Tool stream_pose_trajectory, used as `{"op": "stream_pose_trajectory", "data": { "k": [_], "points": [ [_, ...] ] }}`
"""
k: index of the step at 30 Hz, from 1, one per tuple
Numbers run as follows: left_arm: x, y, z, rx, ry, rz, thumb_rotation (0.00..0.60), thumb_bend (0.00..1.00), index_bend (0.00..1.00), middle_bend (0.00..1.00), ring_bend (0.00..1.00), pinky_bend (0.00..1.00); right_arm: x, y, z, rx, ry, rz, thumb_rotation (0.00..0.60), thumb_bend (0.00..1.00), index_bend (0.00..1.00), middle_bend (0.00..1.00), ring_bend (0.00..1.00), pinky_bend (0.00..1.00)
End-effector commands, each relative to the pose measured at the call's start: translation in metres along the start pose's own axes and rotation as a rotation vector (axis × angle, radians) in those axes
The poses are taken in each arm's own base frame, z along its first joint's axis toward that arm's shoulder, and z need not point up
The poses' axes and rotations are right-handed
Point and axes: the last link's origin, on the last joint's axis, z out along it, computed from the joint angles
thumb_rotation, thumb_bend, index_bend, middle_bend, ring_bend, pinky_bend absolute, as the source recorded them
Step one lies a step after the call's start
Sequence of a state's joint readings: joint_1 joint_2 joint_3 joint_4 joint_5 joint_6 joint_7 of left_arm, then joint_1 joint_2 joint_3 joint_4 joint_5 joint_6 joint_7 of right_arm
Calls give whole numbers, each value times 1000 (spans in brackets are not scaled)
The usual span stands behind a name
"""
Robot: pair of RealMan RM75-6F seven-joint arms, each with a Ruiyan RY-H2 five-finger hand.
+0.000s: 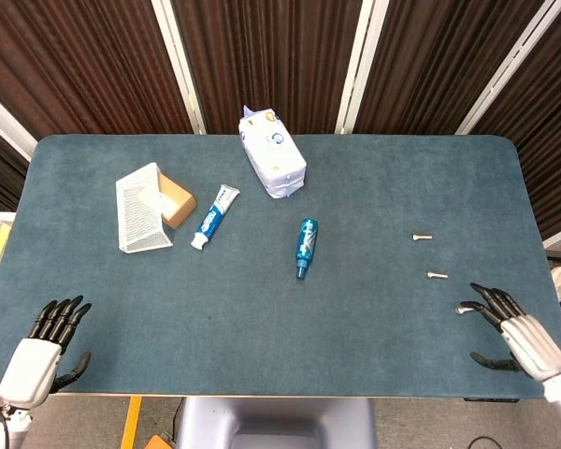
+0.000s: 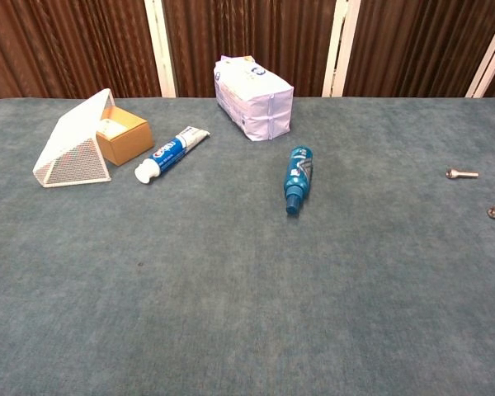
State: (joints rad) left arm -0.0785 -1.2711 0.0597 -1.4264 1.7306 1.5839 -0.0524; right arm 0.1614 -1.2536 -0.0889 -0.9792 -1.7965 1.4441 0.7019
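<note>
- Dark brown curtains with white strips hang behind a table covered in blue felt.
- Right hand sits over the near right corner, fingers apart and holding nothing; its fingertips are at the nearest bolt, and I cannot tell whether they touch it.
- Two more bolts lie further in: the middle bolt just beyond, the far bolt further back, all three in a slanting row on the right side.
- Left hand hangs at the near left edge, fingers spread, holding nothing, well apart from everything on the felt.
- Centre of the table: a blue spray bottle lies on its side, nozzle toward the near edge.
- Far centre, a white wipes pack rests close to the curtains.
- Left side: a toothpaste tube lies slanted, cap toward the near edge, just beside a small cardboard box.
- A white mesh basket lies tipped over, touching that box on its left.
- Chest view shows neither hand.
</note>
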Motion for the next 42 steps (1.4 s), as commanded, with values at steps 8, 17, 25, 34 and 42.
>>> {"op": "stream_pose_trajectory", "data": {
  "k": [8, 17, 25, 34, 42],
  "points": [
    [-12, -6, 11, 36, -22, 43, 600, 417, 0, 0, 0, 13, -21, 42, 63, -93, -19, 36, 600, 401, 570, 0, 0, 0],
    [-20, -7, 15, 51, -43, 64, 600, 418, 0, 0, 0, 13, -25, 66, 70, -199, -27, -10, 600, 496, 586, 4, 0, 0],
    [-22, -7, 16, 55, -51, 63, 600, 417, 0, 0, 0, 13, -29, 77, 59, -251, -43, -29, 600, 496, 569, 8, 0, 0],
    [-23, -8, 17, 58, -61, 66, 600, 418, 0, 0, 0, 13, -36, 80, 59, -280, -58, -29, 600, 496, 569, 14, 0, 0],
    [-25, -9, 18, 65, -66, 78, 600, 419, 0, 0, 0, 13, -39, 80, 69, -292, -67, -36, 600, 496, 569, 14, 0, 0]
  ]
}}
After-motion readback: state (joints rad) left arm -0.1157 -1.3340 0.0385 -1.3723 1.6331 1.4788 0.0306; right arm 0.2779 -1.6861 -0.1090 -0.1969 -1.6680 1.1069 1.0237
